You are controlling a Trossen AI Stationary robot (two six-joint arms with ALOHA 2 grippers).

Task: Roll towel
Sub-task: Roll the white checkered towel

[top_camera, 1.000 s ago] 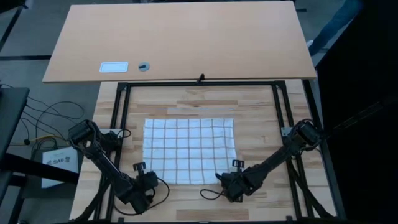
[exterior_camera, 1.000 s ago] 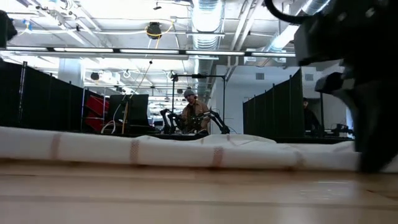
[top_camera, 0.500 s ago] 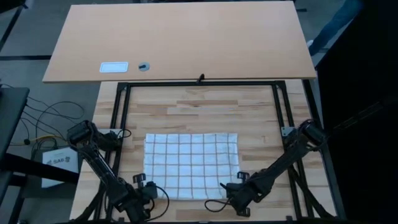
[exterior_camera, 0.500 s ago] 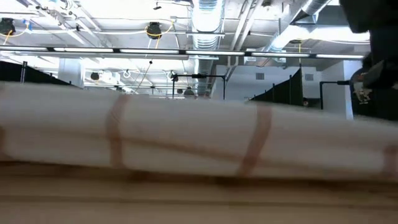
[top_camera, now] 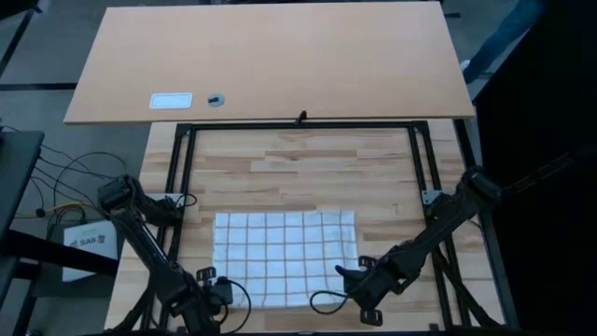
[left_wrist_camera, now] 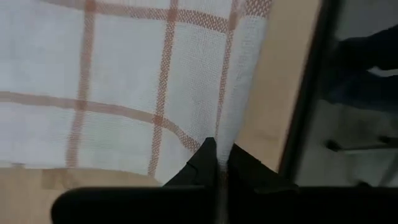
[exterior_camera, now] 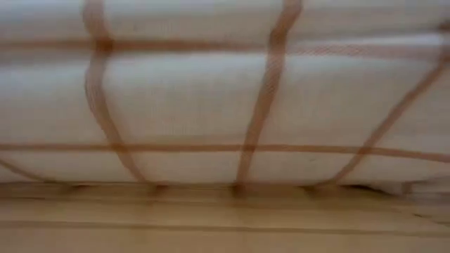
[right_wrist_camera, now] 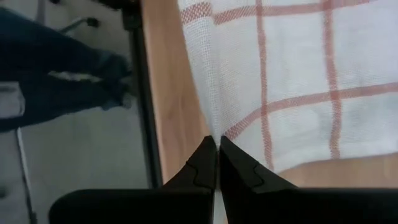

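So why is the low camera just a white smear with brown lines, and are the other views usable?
Low view: the towel sits right at the lens, filling the picture, soft and out of focus. High view: evenly lit, the towel reads clearly. Left wrist view: the left gripper shows shut on the towel's corner, weave sharp. Right wrist view: the right gripper likewise, floor behind blurred.

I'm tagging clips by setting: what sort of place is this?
Probably a robotics lab or test bench, not a home: a black metal frame on a butcher-block table, loose cables beside it, and a checked towel as the test item.
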